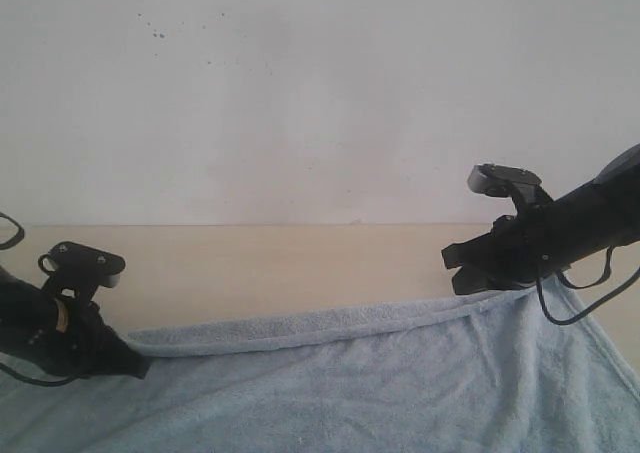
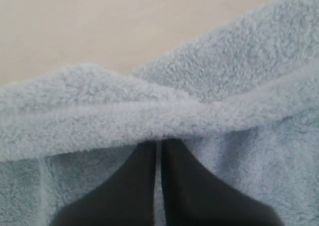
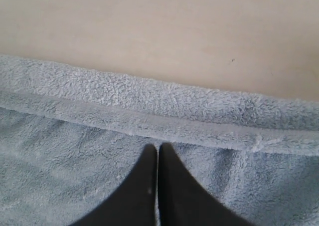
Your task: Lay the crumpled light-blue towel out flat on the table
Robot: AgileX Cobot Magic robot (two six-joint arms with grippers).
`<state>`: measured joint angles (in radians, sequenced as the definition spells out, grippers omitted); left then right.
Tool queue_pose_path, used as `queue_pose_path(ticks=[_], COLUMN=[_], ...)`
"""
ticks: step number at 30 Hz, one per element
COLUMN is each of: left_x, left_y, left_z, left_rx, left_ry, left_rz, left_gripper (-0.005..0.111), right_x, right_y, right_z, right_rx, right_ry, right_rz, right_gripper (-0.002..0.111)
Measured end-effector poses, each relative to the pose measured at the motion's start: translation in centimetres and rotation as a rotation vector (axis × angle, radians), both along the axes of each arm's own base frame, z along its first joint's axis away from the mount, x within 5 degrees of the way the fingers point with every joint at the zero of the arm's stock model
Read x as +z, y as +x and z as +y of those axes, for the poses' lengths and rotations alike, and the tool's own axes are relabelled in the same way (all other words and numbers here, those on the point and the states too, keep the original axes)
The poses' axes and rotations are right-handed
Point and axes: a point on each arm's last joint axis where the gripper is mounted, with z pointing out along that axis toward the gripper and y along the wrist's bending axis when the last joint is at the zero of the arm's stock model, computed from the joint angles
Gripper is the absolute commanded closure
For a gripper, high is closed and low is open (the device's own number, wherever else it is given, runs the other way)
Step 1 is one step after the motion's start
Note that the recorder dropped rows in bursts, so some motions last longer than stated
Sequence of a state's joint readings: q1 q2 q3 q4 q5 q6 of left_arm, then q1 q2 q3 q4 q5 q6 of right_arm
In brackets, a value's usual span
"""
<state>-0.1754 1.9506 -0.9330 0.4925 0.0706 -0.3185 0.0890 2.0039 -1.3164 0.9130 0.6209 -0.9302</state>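
Note:
The light-blue towel [image 1: 380, 393] lies spread over the near part of the beige table [image 1: 280, 268], its far hemmed edge rolled over in a long fold. At the towel's left end my left gripper [image 1: 138, 366] is shut at that edge. In the left wrist view a fold of towel [image 2: 239, 71] lies across the tips of my left gripper [image 2: 159, 143]. My right gripper [image 1: 452, 270] is at the towel's far right edge. The right wrist view shows my right gripper [image 3: 158, 147] shut above the towel [image 3: 75, 156] just short of the hem. The white label is out of view.
Bare table [image 3: 149, 26] runs beyond the towel's far edge up to the white speckled wall [image 1: 320, 93]. A black cable [image 1: 590, 298] loops below the right arm over the towel.

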Motion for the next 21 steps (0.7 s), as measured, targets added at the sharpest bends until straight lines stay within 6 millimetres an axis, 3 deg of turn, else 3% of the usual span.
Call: queue_pose_path(ticks=[14,17,21], left_x=[0.1,1.4,3.6], left_y=[1.6,3.1,6.9], left_z=[-0.3,-0.6,-0.5], left_rx=[0.0,0.0,0.023], left_ry=[-0.009,-0.02,-0.034], left_rz=[-0.03,-0.09,-0.194], left_gripper=[0.103,0.103,0.103], right_x=[0.0,0.0,0.3], right_y=[-0.1,-0.2,-0.3], right_z=[0.1,0.2,0.3], right_rx=[0.01,0.017,0.018], right_ry=[0.016,0.018,0.041], right_rz=[0.012,0.016,0.023], right_gripper=[0.108,0.108,0.108])
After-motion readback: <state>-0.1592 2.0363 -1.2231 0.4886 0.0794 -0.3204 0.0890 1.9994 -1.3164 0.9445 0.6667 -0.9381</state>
